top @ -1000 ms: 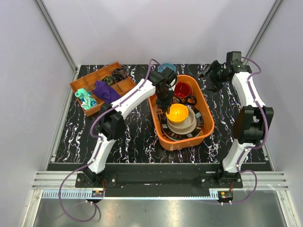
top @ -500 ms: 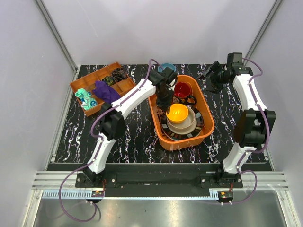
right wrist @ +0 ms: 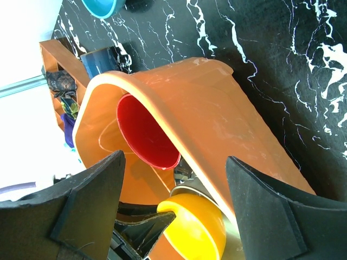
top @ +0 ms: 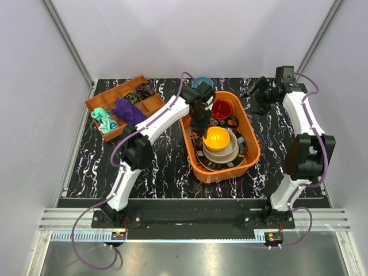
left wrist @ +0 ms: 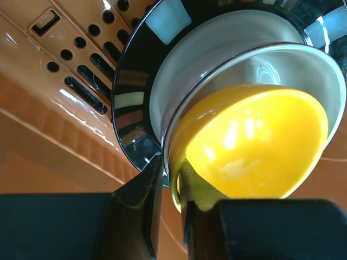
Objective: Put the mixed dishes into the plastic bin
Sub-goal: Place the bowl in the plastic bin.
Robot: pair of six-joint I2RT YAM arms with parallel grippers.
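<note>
Inside the large bright orange rectangular plastic bin (right wrist: 217, 124), the glossy orange-yellow bowl (left wrist: 255, 141) is seated off-centre in the round beige bowl (left wrist: 260, 65), which is stacked on the dark striped-rim plate (left wrist: 133, 103). The yellow bowl's near rim is straddled by the left hand (left wrist: 169, 173), one finger outside and one inside (gap is narrow; whether the rim is pinched or free cannot be told). The red mug (right wrist: 146, 130) is also lodged in the bin, at its far end. The small blue bowl (right wrist: 103, 6) is seen on the black marbled tabletop (top: 167, 167), just beyond the bin's far rim. The right hand (right wrist: 174, 162) is held spread wide with nothing between its fingers, above the tabletop off the bin's far right corner.
</note>
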